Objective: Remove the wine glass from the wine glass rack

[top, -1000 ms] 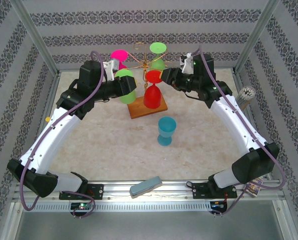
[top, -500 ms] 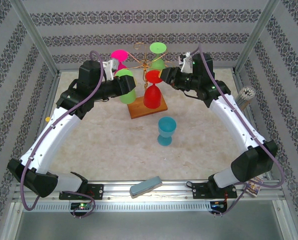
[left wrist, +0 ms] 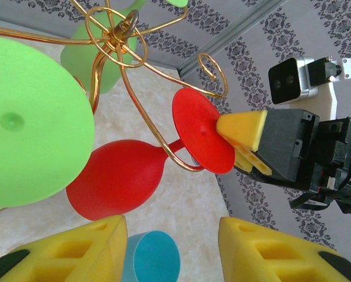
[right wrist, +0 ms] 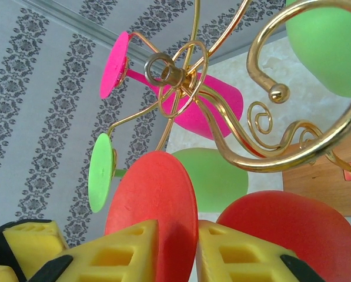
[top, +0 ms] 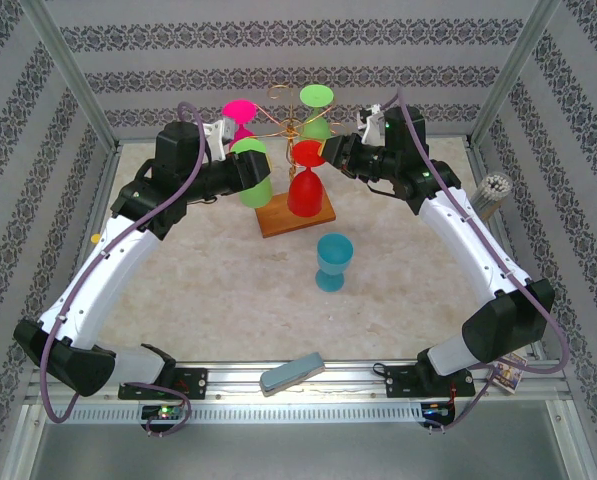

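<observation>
Remote view of the red wine glass (top: 304,190), which hung bowl-down from a scroll arm of the wine glass rack (top: 278,222). Its stem was threaded through the gold wire and its flat foot rested on top, above the surface (top: 228,290). I judged the glass to be light, rigid and probably smooth moulded plastic, so it was unlikely to shatter but might slip or pivot in a pinch. The thin round foot was the only part standing free of the wire, and I thought that the sensible place to take hold. The bowl hung close over the wooden base, and the stem was caged by the curl. I reckoned the foot would have to slide out along the open end of the curl rather than lift straight up, and that a snag could drag the whole light rack along. The right claw (right wrist: 176,230) straddled the rim of the foot with a yellow finger (right wrist: 128,249) on each face. As far as I could tell it was still closing on the foot. The left claw (left wrist: 170,222) hung released beside the pale green glass (top: 253,178), nothing between its fingers, and the blue cup (top: 333,260) stood apart on the surface. Against the frame a second earlier, the right arm had shifted only slightly at the foot. The rack, every hanging glass, the blue cup and the left arm kept their places.
</observation>
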Motion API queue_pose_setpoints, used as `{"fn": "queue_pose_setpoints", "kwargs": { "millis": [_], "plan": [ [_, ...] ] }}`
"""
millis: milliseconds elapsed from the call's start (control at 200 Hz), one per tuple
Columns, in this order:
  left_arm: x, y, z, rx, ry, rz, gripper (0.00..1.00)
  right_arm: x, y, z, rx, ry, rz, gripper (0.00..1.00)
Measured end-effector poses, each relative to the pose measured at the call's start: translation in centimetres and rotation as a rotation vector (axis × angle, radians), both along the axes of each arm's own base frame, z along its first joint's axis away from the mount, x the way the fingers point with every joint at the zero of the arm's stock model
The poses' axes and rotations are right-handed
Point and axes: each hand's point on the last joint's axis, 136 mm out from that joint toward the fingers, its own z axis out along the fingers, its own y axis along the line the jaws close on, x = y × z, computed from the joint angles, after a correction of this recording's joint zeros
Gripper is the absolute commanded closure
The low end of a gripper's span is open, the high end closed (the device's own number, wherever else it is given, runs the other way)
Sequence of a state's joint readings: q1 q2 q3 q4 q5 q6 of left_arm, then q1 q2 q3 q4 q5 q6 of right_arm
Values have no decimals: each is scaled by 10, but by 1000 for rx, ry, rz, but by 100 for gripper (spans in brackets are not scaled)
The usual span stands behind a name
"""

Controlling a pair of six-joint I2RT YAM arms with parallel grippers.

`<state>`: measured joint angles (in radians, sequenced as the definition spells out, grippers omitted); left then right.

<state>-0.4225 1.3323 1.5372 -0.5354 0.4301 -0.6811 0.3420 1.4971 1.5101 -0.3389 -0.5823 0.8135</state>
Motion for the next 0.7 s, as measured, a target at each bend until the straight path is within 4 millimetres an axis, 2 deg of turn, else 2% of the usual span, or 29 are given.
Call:
{"fn": "queue_pose_setpoints", "kwargs": {
  "millis": [235, 535, 699],
  "plan": [
    [0, 2, 0, -2, -3, 4, 55, -1, 1, 2, 10, 1, 5, 82],
    [-2, 3, 3, -8, -7, 4, 55, 0, 5, 14, 56, -20, 18, 100],
    [-2, 3, 2, -7, -5, 4, 55, 0, 4, 16, 69, -16, 21, 100]
  ]
}}
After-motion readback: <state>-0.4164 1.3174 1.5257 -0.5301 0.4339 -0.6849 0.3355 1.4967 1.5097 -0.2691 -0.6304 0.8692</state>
